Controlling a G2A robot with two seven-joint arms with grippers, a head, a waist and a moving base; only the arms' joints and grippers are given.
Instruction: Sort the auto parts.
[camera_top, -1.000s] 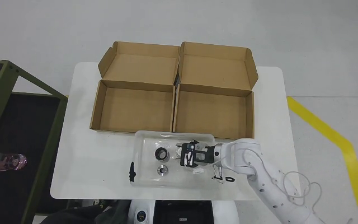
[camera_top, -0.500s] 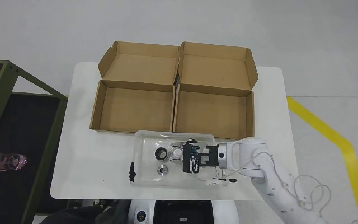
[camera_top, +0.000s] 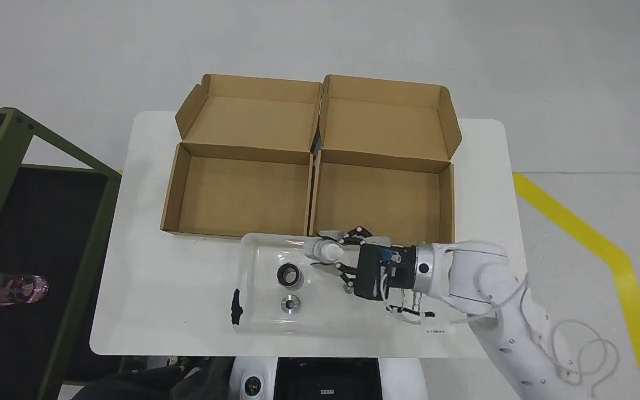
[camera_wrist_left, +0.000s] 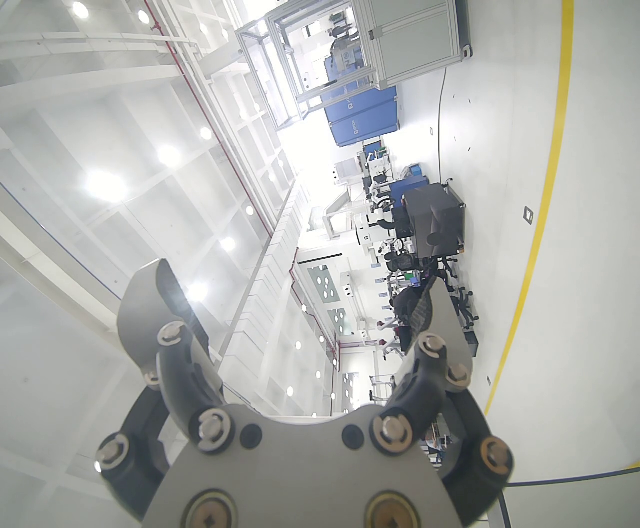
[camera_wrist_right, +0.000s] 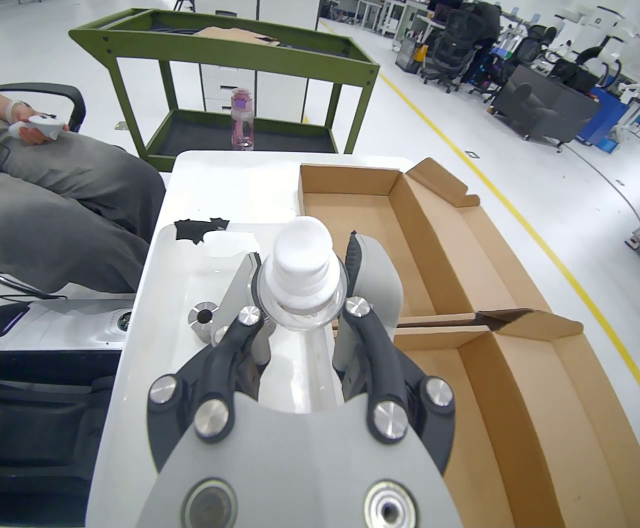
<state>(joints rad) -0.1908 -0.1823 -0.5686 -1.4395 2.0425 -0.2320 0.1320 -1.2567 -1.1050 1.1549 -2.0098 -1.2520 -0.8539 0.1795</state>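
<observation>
Since a second ago the right pincer (camera_wrist_right: 304, 280) has come up out of the middle of the shallow clear plastic tray (camera_top: 252, 300). Its wrist has swung out toward the desk's right edge, and it has brought a part up with it. It is clamped on a white stepped plastic plug with a clear round collar (camera_wrist_right: 301, 260), one finger on each side of the collar and the white end pointing back toward the wrist.

Seen from above, the plug hangs over the tray's far rim. It is just short of the seam between the open brown cardboard box nearer the left edge (camera_top: 240, 195) and the matching open brown cardboard box nearer the right edge (camera_top: 380, 205) of the white desk (camera_top: 140, 260).

A dark ring-shaped bearing (camera_top: 290, 274) and a small silver metal cylinder (camera_top: 289, 304) lie where they lay before, in the tray's left half and apart from the pincer. A black scrap (camera_top: 236, 305) lies on the desk just beside the tray, by the near edge.

The left pincer (camera_wrist_left: 290, 295) is turned up toward the hall, its fingers spread wide with nothing between them.
</observation>
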